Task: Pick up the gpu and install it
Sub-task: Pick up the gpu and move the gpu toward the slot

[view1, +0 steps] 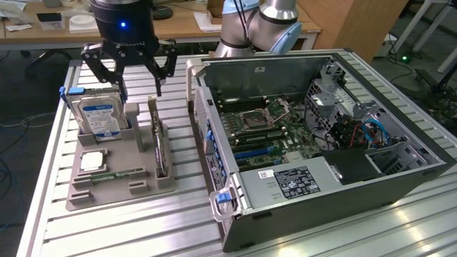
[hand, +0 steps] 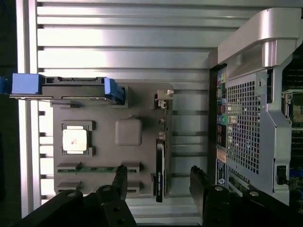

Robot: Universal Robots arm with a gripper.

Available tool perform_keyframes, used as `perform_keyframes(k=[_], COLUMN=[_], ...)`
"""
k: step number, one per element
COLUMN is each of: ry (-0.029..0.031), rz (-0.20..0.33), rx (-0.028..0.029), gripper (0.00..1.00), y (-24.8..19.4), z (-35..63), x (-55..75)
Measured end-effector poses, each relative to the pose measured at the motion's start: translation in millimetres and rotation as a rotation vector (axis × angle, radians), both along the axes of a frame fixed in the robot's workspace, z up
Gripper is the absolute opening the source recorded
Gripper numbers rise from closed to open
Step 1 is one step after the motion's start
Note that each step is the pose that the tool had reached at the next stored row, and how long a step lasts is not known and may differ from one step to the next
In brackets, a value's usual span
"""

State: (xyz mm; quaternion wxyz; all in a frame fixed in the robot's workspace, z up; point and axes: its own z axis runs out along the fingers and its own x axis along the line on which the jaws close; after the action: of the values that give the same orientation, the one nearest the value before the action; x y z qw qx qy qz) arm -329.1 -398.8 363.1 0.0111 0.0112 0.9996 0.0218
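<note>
slatted metal table point(view1: 107, 227) | gpu point(hand: 161, 156) stood on edge in grey tray point(view1: 107, 195) slot beside pc case point(view1: 321, 193), long axis along the tray | gripper point(hand: 158, 182) hung directly above it, apart, jaws spread wide and empty, one finger each side of card

A slatted aluminium table point(view1: 143, 225) of ribbed silver profiles carries everything; in the exterior view a grey holder tray point(view1: 117, 187) lies flat on it at nine o'clock from the table's middle; an open computer case point(view1: 321, 209) lies on its side at three o'clock, near the tray; bare slats show between them.
</note>
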Motion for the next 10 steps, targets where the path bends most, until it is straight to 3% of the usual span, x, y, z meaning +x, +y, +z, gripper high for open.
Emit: perform_keyframes(k=[10], ry=[0.0], rz=[0.0], rx=[-0.0027], gripper=[0.65], y=[0.0], z=[-17.8], x=[1.4])
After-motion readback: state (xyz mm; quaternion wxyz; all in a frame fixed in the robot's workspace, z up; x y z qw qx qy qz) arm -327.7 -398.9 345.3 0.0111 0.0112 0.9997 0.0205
